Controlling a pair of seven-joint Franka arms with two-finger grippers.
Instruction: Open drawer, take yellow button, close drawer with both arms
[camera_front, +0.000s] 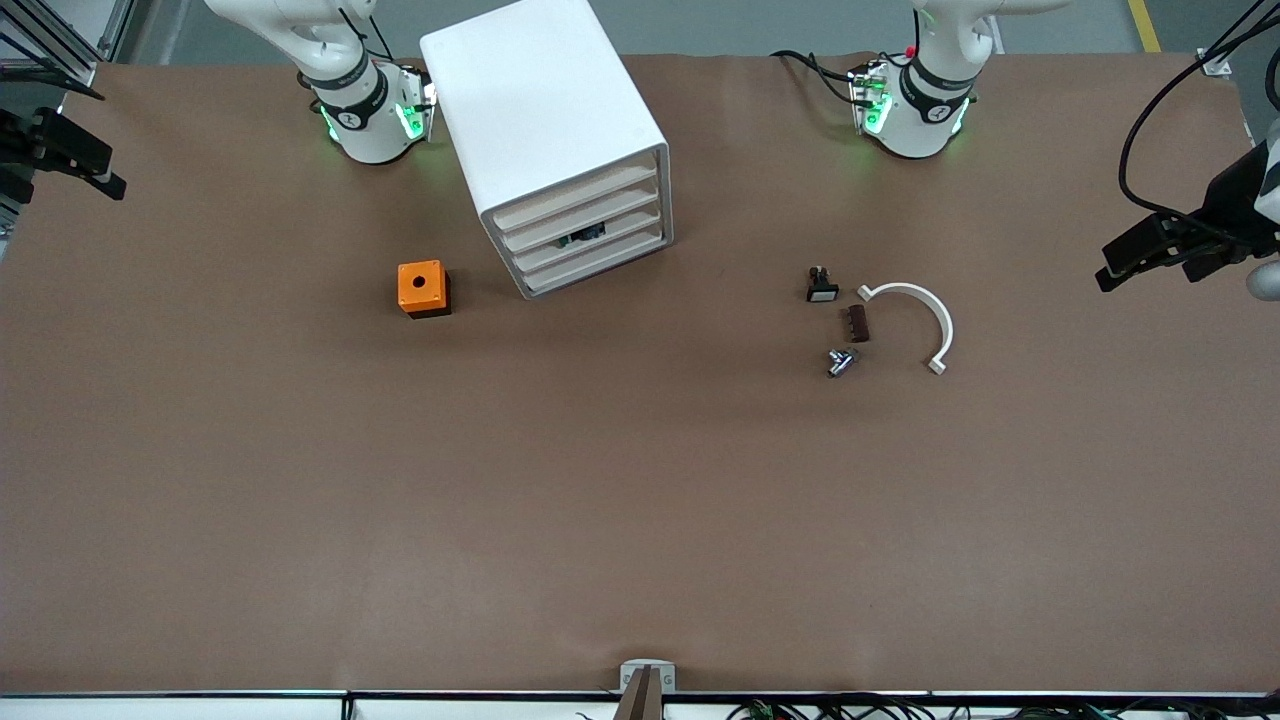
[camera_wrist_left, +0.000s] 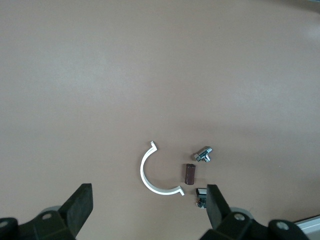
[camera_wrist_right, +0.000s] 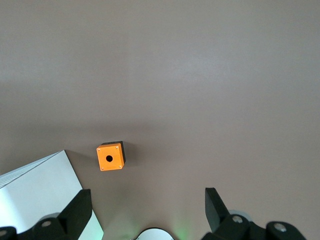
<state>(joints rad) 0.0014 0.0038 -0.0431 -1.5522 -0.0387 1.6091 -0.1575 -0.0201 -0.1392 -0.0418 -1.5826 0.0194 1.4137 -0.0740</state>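
Tools both spread wide, gripping and touching nothing. The left tool (camera_front: 1112, 272) hangs over the bench edge at the left arm's end; the right tool (camera_front: 108, 180) hangs over the right arm's end. The brown bench (camera_front: 640, 520) carries a white drawer cabinet (camera_front: 545, 120) between the arm bases, all drawers shut. A small fitting shows as a dark, blue-tinted speck in a middle drawer. An orange box (camera_front: 423, 288) sits beside the cabinet, and a white half ring (camera_front: 915, 320) lies toward the left arm's end. Grey floor borders the bench.
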